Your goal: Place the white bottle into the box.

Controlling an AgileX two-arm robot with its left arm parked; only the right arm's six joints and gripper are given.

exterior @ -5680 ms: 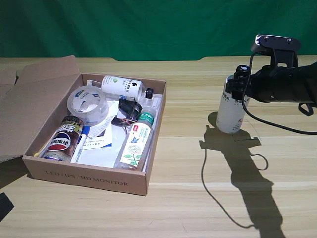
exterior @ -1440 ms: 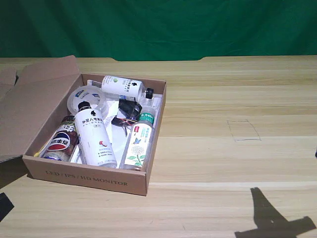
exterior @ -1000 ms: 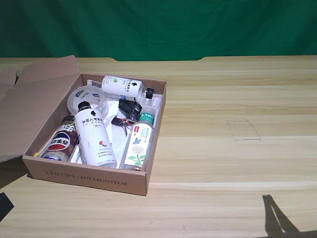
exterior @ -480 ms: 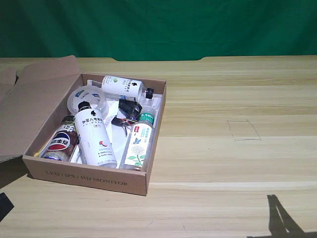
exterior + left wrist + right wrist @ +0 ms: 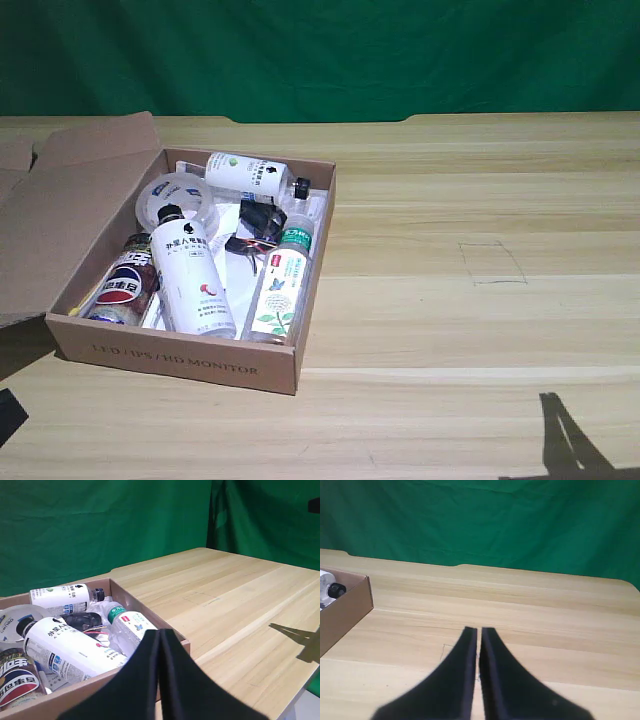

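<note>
The white bottle [image 5: 190, 275] lies on its side inside the box [image 5: 170, 355], black cap toward the back, between a cola can and a clear bottle. The left wrist view shows the same white bottle [image 5: 65, 645] lying behind the box wall [image 5: 150, 612]. My right gripper [image 5: 478, 630] is out of the exterior view, where only its shadow falls at the lower right. In the right wrist view its fingers are shut with nothing between them, over bare table well away from the box corner [image 5: 345, 615].
The box also holds a smaller white bottle [image 5: 245, 172], a clear green-capped bottle [image 5: 280, 285], a cola can [image 5: 125, 285] and a clear round container [image 5: 175, 198]. Its flap [image 5: 70, 200] lies open at the exterior view's left. A pencilled rectangle [image 5: 492, 263] marks the table.
The white bottle, earlier upright on the table in my gripper, now lies in the box. My arm has left the exterior view. Nothing has moved in the last half second.
</note>
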